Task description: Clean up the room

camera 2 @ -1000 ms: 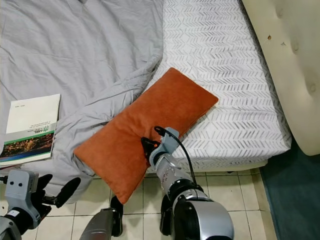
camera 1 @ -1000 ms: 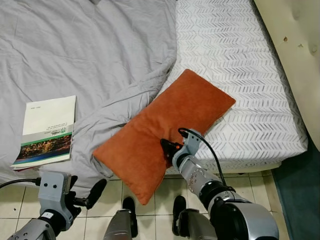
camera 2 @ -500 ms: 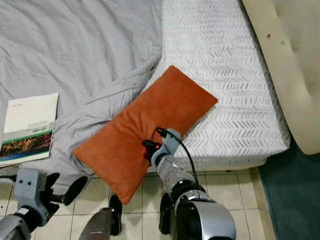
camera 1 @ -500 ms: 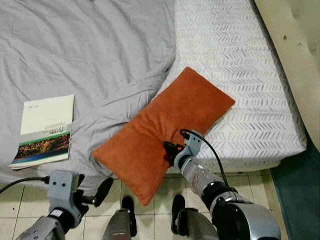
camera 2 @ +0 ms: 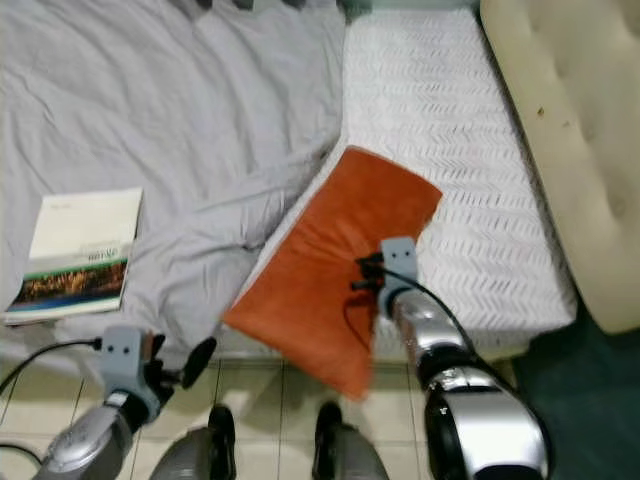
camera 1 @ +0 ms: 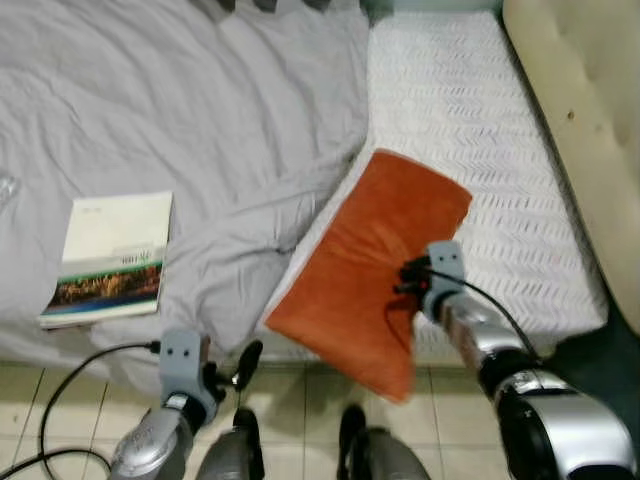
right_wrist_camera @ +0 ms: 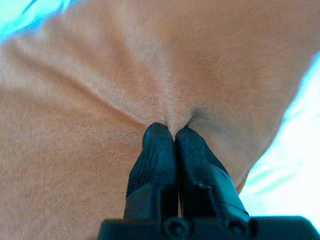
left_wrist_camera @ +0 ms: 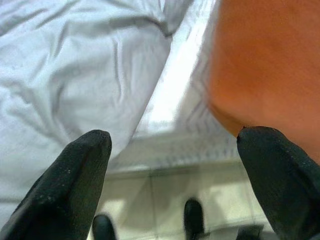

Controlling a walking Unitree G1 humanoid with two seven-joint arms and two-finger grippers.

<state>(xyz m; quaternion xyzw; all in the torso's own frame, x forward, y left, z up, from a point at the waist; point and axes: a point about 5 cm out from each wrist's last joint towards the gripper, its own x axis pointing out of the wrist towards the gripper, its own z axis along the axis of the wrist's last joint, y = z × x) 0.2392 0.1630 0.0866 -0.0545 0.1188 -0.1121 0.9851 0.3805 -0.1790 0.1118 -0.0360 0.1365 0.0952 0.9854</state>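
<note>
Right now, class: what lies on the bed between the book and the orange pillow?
In the left eye view, rumpled grey bedsheet fills the stretch between the book and the orange pillow, which the right hand pinches.

The only lettering stands on the book [camera 1: 112, 258] lying on the grey sheet [camera 1: 180, 110]: a short dark line near the top corner of its pale cover and a small green mark with a line of print just above the landscape photo band. Both are too small and blurred to read, so no word, brand or number can be made out. Nothing else carries any text or sign.
</note>
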